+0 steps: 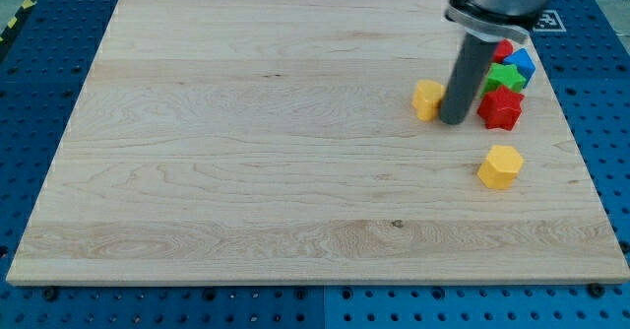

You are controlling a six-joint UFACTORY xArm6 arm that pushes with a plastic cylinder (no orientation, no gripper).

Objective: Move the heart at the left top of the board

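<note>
A small yellow block (427, 99), likely the heart though its shape is hard to make out, lies right of the board's middle. My tip (453, 121) stands just to its right, touching or nearly touching it. The dark rod rises from there toward the view's top. To the rod's right sits a cluster: a red star-like block (501, 108), a green block (506, 77), a blue block (523, 65) and a red block (504, 49) partly hidden by the rod.
A yellow hexagon block (500, 165) lies below the cluster near the board's right side. The wooden board (246, 152) rests on a blue perforated table (39, 63).
</note>
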